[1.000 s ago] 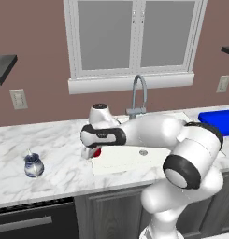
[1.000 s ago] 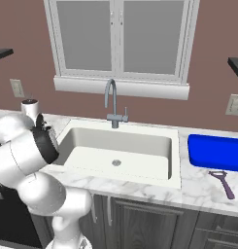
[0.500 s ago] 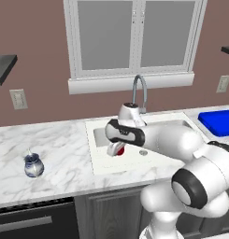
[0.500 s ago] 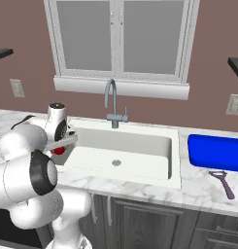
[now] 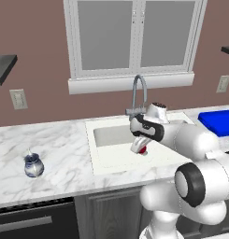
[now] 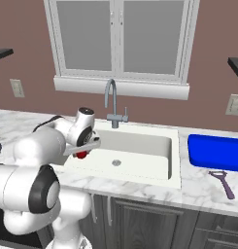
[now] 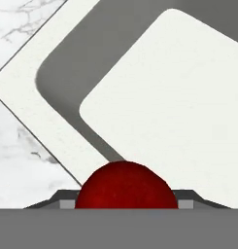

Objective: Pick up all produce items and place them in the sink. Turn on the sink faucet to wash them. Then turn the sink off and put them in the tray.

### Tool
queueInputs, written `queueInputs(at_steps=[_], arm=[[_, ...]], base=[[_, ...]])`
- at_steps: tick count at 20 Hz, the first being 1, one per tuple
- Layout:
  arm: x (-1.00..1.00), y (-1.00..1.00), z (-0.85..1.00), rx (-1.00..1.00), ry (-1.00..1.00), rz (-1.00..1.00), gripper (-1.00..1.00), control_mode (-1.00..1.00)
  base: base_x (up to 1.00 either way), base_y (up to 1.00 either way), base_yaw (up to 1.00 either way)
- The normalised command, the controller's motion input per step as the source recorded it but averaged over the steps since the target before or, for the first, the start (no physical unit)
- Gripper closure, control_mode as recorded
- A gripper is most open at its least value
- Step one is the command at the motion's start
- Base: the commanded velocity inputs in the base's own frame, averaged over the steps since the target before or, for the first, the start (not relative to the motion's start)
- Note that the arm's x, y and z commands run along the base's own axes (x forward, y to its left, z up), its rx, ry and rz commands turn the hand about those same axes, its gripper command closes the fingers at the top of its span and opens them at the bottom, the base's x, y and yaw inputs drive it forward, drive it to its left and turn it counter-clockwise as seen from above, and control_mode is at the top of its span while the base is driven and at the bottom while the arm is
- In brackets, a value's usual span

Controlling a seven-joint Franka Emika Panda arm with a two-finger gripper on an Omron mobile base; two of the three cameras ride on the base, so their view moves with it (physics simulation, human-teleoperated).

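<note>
The gripper [image 5: 141, 148] is clamped on the red fruit [image 7: 125, 186], carrying it above the sink [image 6: 161, 171] near its left edge, so that letting go would drop it into the basin for washing under the faucet [image 6: 110, 103].

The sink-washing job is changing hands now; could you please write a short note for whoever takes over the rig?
Gripper: shut on the small glossy red ball-shaped fruit, held above the wide white rectangular sink, near its left side.
Tall grey gooseneck faucet: no water visible.
Flat bright blue tray: on the marble right of the sink.
Done: fruit picked up.
Left: release it in the sink, wash, shut the faucet off, move fruit to tray.
</note>
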Motion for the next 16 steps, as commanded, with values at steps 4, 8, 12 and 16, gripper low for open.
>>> queueInputs(at_steps=[4, 8, 12, 16], arm=[[0.17, -0.88, 0.00, 0.05, 0.05, -0.06, 1.00, -1.00], [0.25, -0.81, 0.00, 0.05, 0.05, -0.06, 1.00, -1.00], [0.29, -0.78, 0.00, 0.03, 0.04, -0.04, 1.00, -1.00], [0.27, -0.73, -0.01, 0.04, 0.06, -0.05, 1.00, -1.00]], base=[[0.00, 0.00, 0.00], [0.00, 0.00, 0.00], [0.00, 0.00, 0.00], [0.00, 0.00, 0.00]])
